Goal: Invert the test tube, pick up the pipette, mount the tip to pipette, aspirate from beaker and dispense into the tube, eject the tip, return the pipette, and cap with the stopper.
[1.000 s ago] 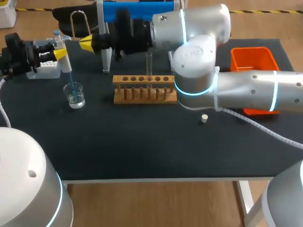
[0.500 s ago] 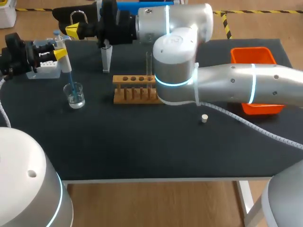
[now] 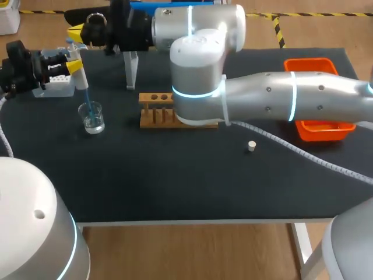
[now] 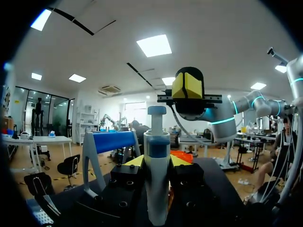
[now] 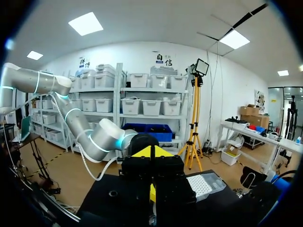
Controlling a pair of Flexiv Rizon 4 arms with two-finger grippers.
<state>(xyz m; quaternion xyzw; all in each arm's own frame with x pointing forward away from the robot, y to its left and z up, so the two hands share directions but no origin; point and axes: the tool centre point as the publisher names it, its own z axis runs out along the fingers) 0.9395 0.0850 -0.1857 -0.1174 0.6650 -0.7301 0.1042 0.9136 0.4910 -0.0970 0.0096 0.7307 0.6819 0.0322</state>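
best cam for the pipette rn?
Head view: the pipette shows whole, held in the left claw, its blue tip down in the beaker. Left wrist view shows only its upper body and plunger, close up in the claw. Right wrist view: can't make it out.

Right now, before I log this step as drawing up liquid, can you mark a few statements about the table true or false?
1. The pipette has its tip down in the beaker. True.
2. The left fingers clamp the pipette from both sides. True.
3. The stopper plugs the beaker. False: it lies alone on the table, well away from the beaker.
4. The right fingers hold a tube. False: they are shut with nothing between them.
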